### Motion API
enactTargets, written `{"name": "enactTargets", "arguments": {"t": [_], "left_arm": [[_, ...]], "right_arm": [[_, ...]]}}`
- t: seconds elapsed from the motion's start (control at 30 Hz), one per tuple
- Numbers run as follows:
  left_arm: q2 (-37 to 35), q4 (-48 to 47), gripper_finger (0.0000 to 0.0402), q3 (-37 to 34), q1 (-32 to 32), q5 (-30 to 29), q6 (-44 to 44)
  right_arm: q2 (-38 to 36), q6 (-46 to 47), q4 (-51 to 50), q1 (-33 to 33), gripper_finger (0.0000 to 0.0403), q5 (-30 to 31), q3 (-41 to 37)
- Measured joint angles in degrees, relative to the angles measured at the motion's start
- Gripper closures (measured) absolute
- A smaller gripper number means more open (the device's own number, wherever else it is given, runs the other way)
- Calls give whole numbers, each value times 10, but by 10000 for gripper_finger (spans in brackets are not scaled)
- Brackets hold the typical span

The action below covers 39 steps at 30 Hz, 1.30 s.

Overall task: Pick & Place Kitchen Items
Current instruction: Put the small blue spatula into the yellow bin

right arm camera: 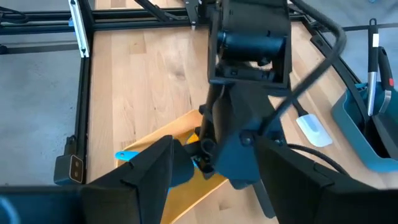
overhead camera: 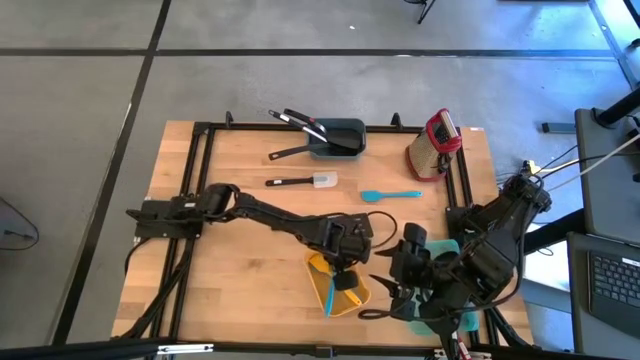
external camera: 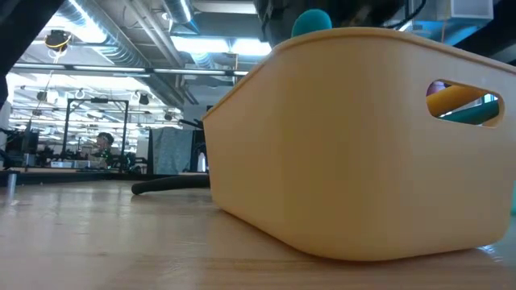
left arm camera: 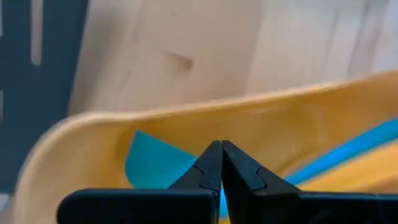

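Observation:
A yellow bin (overhead camera: 350,297) stands near the table's near edge, also close up in the low view (external camera: 347,137). A teal spatula (left arm camera: 152,165) lies inside it. My left gripper (overhead camera: 345,272) is shut and points down into the bin, its fingertips (left arm camera: 221,149) just above the spatula. My right gripper (overhead camera: 392,290) is open and empty just right of the bin; in its wrist view its fingers (right arm camera: 146,177) stand wide apart, with the left arm's wrist (right arm camera: 245,93) beyond them. A second teal spatula (overhead camera: 390,195) and a white-headed spatula (overhead camera: 300,181) lie flat on the table. My left gripper's shut fingertips stand directly over the teal spatula's blade (left arm camera: 143,163) inside the bin, coming from above. I cannot tell whether they touch it.
A dark teal bin (overhead camera: 340,128) at the far edge holds several black utensils, with one black utensil (overhead camera: 288,153) beside it. A red and white item (overhead camera: 436,143) lies at the far right. A black frame (overhead camera: 190,160) runs along the table's edges. Something teal (overhead camera: 440,322) shows under the right arm.

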Motion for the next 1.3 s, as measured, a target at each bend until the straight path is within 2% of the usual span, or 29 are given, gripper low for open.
{"name": "enactTargets", "arguments": {"t": [0.3,0.53,0.73,0.87,1.0,1.17,1.3], "left_arm": [[22,-15,400,0,5,9,2],[24,-92,400,0,6,0,-1],[19,-85,400,0,3,-8,-8],[11,-76,400,16,-5,-38,-20],[-6,-67,400,42,-10,-74,-59],[-18,-5,400,68,-7,-102,-133],[-36,9,400,69,-12,-126,-176]], "right_arm": [[0,0,0,-4,174,0,0],[0,0,0,-4,174,0,0],[0,-1,0,-8,174,0,0],[0,-2,0,-10,174,-1,0],[0,-1,-3,-11,174,-19,0],[-5,-20,10,-15,174,-72,0],[-8,-20,11,-15,174,-90,0]]}}
